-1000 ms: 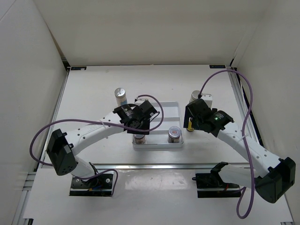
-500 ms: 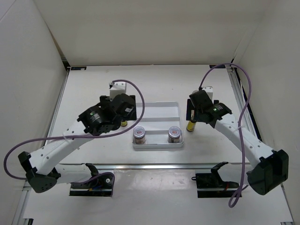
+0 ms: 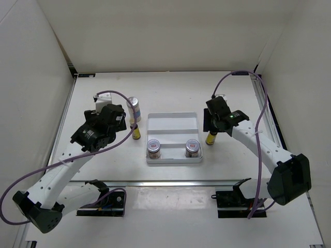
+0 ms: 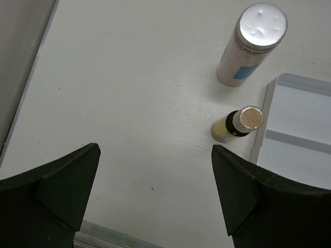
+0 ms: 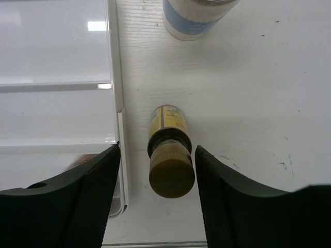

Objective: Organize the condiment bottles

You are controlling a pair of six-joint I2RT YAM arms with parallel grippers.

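A white blue-labelled bottle and a slim yellow bottle stand left of the white tray. My left gripper hangs open above bare table to their left, holding nothing; its wrist view shows the white bottle and the yellow one up to the right. Two squat jars sit in the tray's front compartment. My right gripper straddles the cap of the second yellow bottle, with a gap showing on the left side. Another white bottle stands just beyond.
The tray's two rear compartments hold nothing. White walls enclose the table on three sides, and metal rails run along the left and right edges. The tray's left edge lies close to the left yellow bottle.
My left gripper opened and swung left off the tray. My right gripper came over the yellow bottle's cap and its jaws narrowed.
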